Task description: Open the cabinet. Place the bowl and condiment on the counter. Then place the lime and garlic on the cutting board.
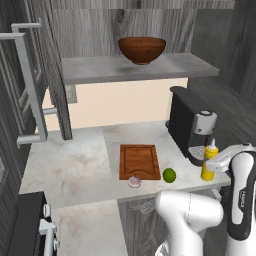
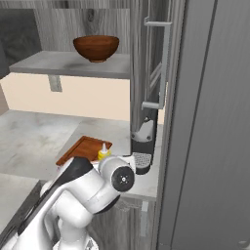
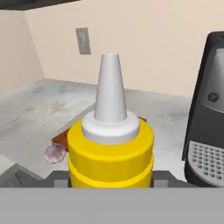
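From the left of the left base view we see the cabinet (image 1: 30, 90) door swung wide, the bowl (image 1: 142, 49) on its shelf upper centre, the board (image 1: 139, 161) mid-frame, the garlic (image 1: 134, 181) touching its near edge and the lime (image 1: 169, 175) beside it. At the right the bottle (image 1: 209, 161) is held up in the air by the coffee machine (image 1: 192, 125). The gripper (image 3: 111, 181) flanks it; the jaws pinch it.
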